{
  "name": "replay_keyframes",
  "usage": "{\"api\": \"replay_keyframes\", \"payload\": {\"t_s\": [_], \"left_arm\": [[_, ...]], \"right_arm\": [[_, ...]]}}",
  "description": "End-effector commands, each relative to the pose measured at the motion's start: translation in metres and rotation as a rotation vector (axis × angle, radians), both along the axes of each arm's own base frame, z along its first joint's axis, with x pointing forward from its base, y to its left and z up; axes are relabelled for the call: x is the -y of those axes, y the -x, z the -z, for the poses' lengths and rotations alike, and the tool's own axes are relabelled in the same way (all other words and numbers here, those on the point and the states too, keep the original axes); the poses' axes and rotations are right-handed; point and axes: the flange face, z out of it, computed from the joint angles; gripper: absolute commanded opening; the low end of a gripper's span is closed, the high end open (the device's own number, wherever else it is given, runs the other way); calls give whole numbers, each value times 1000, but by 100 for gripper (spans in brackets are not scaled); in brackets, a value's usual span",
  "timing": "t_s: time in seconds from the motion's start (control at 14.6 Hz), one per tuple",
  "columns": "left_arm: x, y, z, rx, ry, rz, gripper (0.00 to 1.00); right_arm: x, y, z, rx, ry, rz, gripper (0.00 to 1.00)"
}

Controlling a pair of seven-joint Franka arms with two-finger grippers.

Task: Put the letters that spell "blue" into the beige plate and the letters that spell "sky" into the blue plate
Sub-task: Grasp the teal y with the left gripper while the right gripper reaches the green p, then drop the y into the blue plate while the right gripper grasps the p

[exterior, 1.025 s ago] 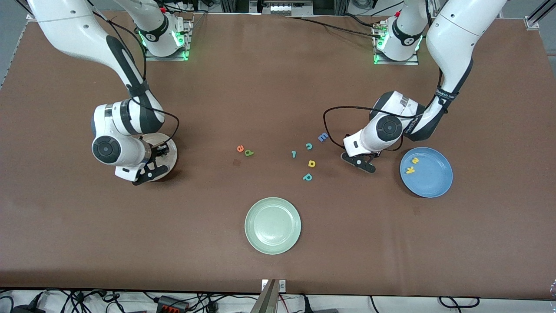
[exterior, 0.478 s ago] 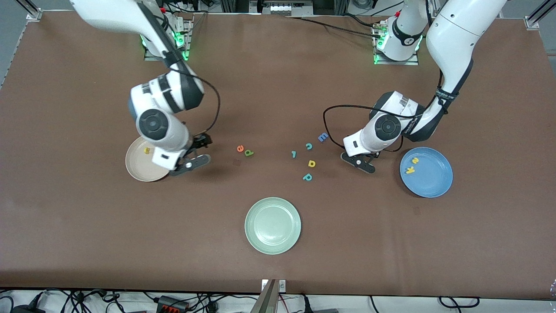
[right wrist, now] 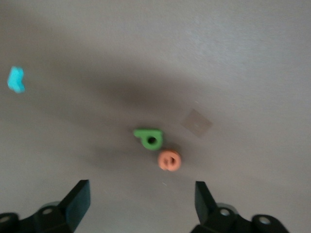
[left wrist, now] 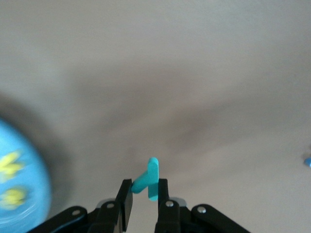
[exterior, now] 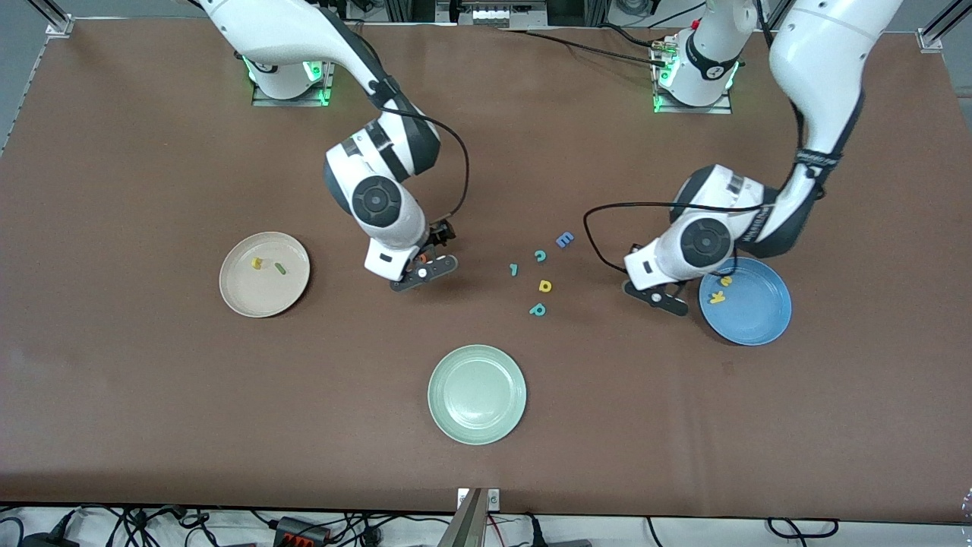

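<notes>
Right gripper [exterior: 424, 267]: jaws standing wide and empty, hovering over the green "b" [right wrist: 149, 138] and orange "e" [right wrist: 169, 160], which are lying touching each other on the bare table. Arm has swung here from over the beige plate [exterior: 235, 292] within the last second.
Beige plate: now uncovered, holding the yellow "u" [exterior: 257, 264] and the thin green "l" [exterior: 280, 268], lying near each other. The "l" was not showing half a second ago, so I am judging it just dropped.
Left gripper [left wrist: 144, 190]: clamped narrow on the teal "y" [left wrist: 148, 179], which is sticking up from between the pads. Arm has shifted from the letter cluster toward the blue plate [exterior: 759, 323] and is now hanging at its rim.
Blue plate: yellow "s" [exterior: 726, 280] and yellow "k" [exterior: 716, 297] lying inside, toward the rim at the table's middle.
Meaning for "blue": two of four are in; "b" and "e" are next, right under the open jaws.
Meaning for "sky": the last letter is in hand; only carrying it over the plate and letting go is left.
Distractors: blue "E" [exterior: 563, 240], teal "c" [exterior: 540, 255], a small teal piece [exterior: 514, 269], yellow letter [exterior: 544, 286], teal "p" shape [exterior: 538, 309], pale green plate [exterior: 448, 414]; all lying untouched.
</notes>
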Motion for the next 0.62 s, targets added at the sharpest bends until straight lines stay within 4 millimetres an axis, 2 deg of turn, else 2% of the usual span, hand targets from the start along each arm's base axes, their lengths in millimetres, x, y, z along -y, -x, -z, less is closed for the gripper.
{"api": "replay_keyframes", "payload": {"t_s": [0.0, 0.07, 0.21, 0.27, 0.34, 0.41, 0.55], "left_arm": [[-35, -22, -27, 4, -110, 13, 11], [-53, -26, -25, 16, -155, 37, 12], [-86, -31, -16, 2, -175, 62, 16], [-104, -33, -13, -6, -165, 57, 27], [-122, -36, -7, -15, -156, 37, 72], [-130, -37, -3, -23, -149, 23, 100], [-127, -41, -10, -10, -145, 21, 100]], "right_arm": [[-17, -14, 19, -6, 6, 104, 86], [-16, -16, 19, 2, 5, 110, 72], [-12, -17, 29, -11, 17, 150, 67], [-13, -15, 33, -14, 30, 189, 66], [-13, -14, 40, -19, 44, 226, 65], [-13, -15, 42, -16, 44, 247, 63], [-13, -14, 47, -18, 47, 254, 62]]}}
